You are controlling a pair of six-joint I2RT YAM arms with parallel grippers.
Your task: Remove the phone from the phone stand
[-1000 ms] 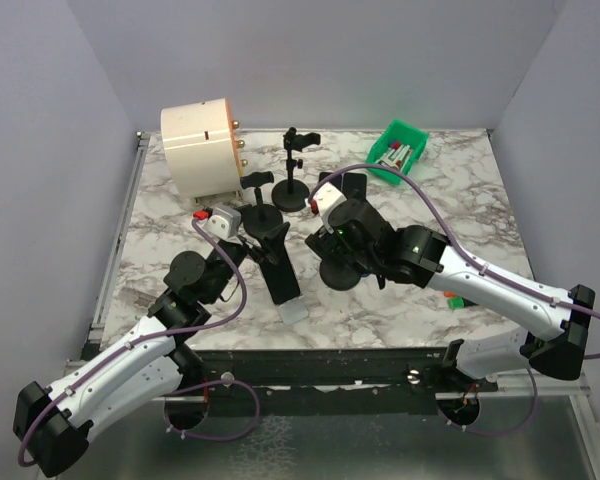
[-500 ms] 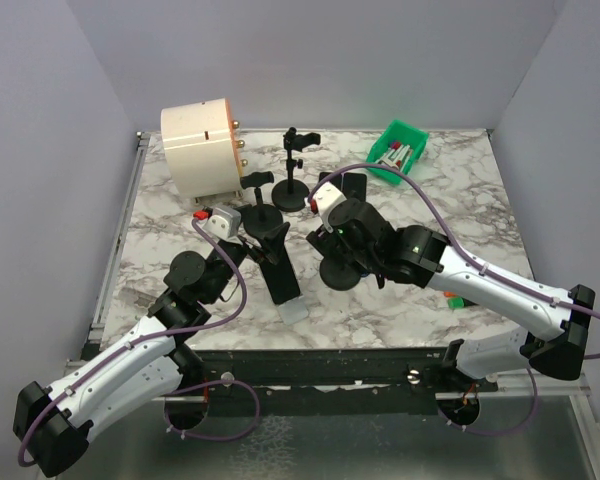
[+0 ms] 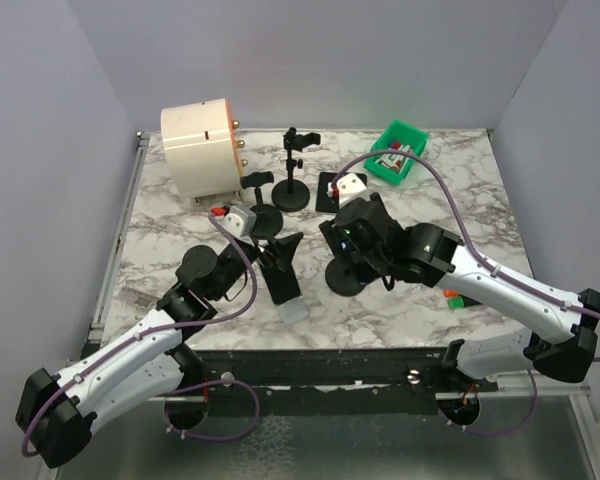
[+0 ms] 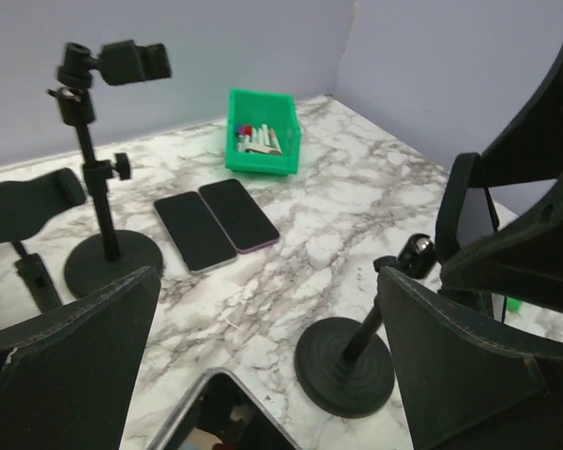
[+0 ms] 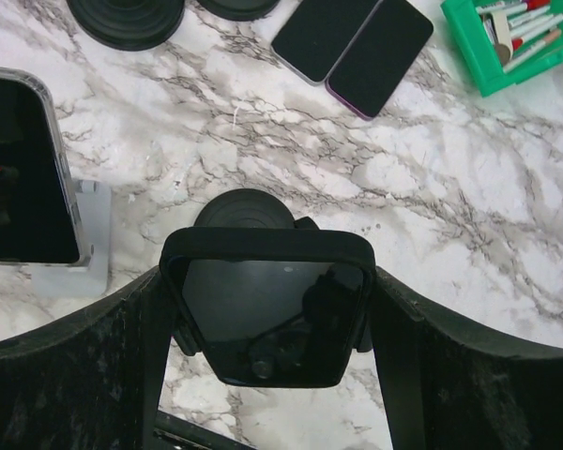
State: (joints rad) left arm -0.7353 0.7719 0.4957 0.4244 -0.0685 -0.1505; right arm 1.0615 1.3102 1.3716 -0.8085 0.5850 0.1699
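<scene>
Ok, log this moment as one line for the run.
step: grasp phone | right fingers: closed against both phone edges | phone: in phone stand, not lifted | left fingers: open, holding nothing

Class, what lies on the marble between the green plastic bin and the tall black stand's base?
A grey-edged dark phone and a purple-edged dark phone, flat, side by side: left wrist view.

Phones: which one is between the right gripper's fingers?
The black phone mounted on the round-base stand, flanked by the right gripper. Two flat phones lie side by side near the green bin; the clear-cased phone lies apart.
</scene>
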